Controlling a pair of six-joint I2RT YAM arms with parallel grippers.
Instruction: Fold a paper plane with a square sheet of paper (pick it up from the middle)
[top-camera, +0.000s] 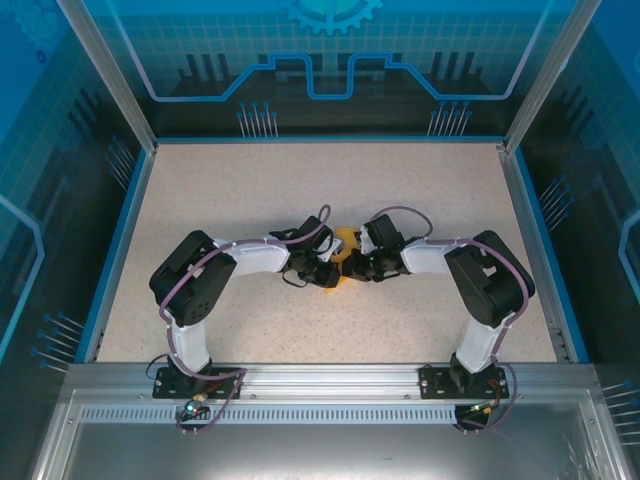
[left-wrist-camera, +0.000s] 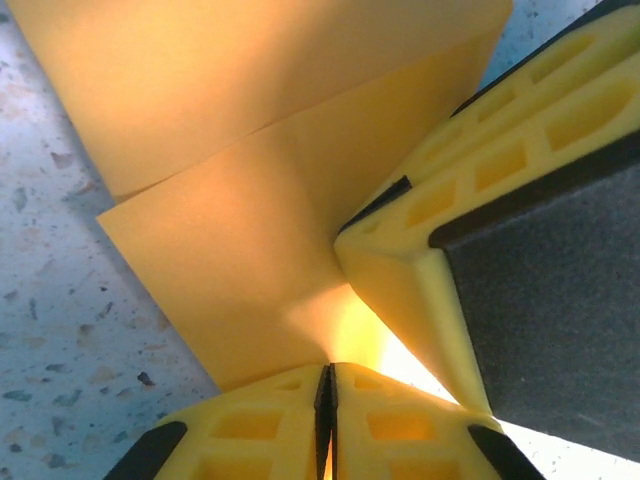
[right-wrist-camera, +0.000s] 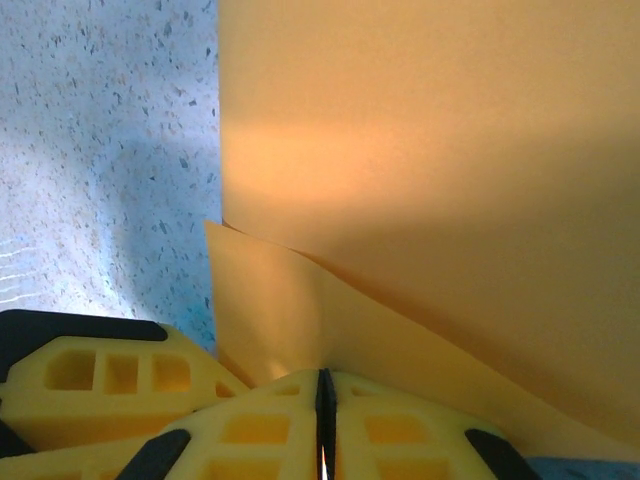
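Left tool (left-wrist-camera: 327, 400) clamped on folded paper (left-wrist-camera: 230, 260), right tool (right-wrist-camera: 325, 400) gripping it too

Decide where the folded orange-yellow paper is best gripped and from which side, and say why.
Pinch it at an edge, coming in edge-on from the side. The paper is thin and layered, so only a pinch across its thickness holds. The left gripper and right gripper are each shut on it this way.
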